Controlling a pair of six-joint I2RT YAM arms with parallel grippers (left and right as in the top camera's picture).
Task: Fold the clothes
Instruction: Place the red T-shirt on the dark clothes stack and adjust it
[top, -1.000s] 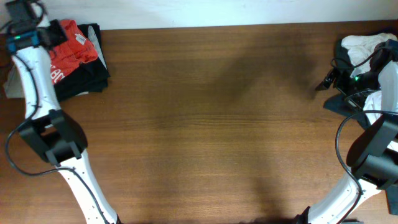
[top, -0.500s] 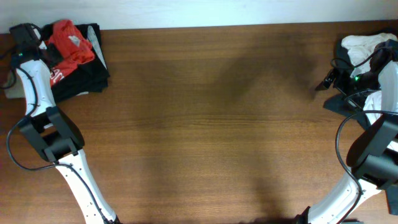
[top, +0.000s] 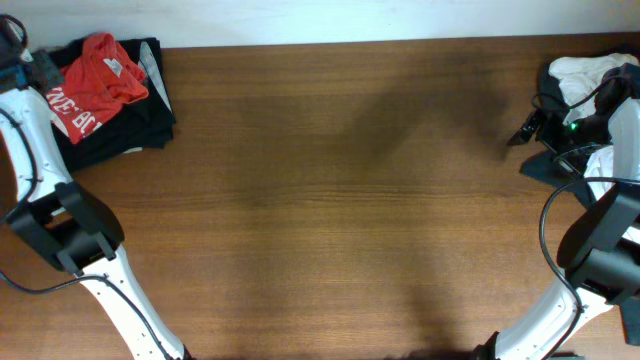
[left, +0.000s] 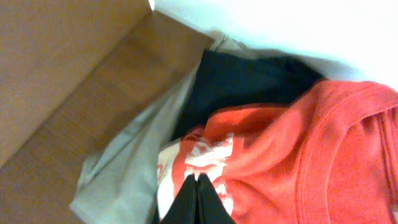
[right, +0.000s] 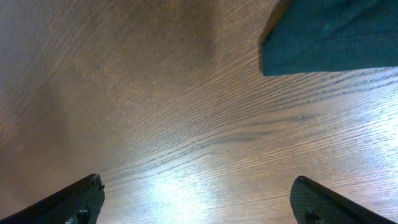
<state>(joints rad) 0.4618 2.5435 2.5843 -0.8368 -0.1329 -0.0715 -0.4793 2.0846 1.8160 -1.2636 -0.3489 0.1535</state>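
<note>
- The table (top: 350, 200) is mostly bare wood; the clothes (top: 120, 100) are bunched at its far left corner and at its right edge.
- On the right, white clothes (top: 585, 72) lie beside a navy garment (right: 329, 37). Your right gripper (right: 196, 182) hangs over bare wood near it, fingers spread wide and holding nothing.
- On the left, the orange-red T-shirt (top: 95, 85) lies crumpled on a black garment (top: 150, 120).
- Your left gripper (left: 198, 186) has its fingers pressed together, apparently pinching the shirt's printed front.
- Expect light, limp cloth that sags and drags. A hem corner or shoulder seam will likely serve you better than mid-panel.
- The neck label (top: 115, 65) marks the collar.
</note>
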